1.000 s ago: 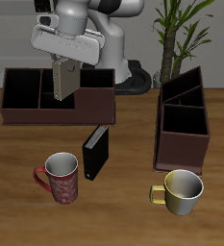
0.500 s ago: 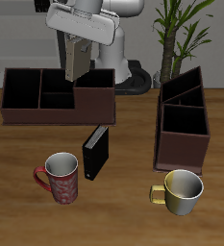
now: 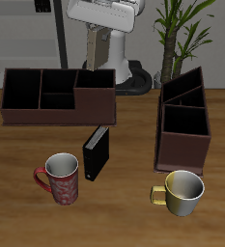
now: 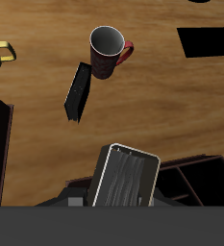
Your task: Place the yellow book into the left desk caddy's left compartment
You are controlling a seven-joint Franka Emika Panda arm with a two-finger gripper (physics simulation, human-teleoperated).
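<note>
The wooden table (image 3: 27,217) carries two dark brown caddies: the wide low three-section caddy (image 3: 56,96) toward the back, and the left desk caddy (image 3: 182,121), narrow and deep with tall slanted dividers, standing well apart from it beside a potted plant (image 3: 182,34). The Franka arm (image 3: 106,12) is raised high over the wide caddy's end, and its gripper (image 3: 98,29) is closed on the yellow book (image 3: 98,50), which hangs upright below the fingers; the wrist view shows the book (image 4: 126,177) end-on with its pale striped pages, clamped between the jaws so that a thin edge can go down first into a slot. That height looks chosen to clear the caddy walls on the way across. Judging by the gap, the carry to the left desk caddy is only partly done and the lowering into its left compartment is not yet begun. A black book (image 3: 97,152) stands on edge mid-table, with a red patterned mug (image 3: 62,178) and a yellow mug (image 3: 182,191) nearer the front edge, all below the likely path.
</note>
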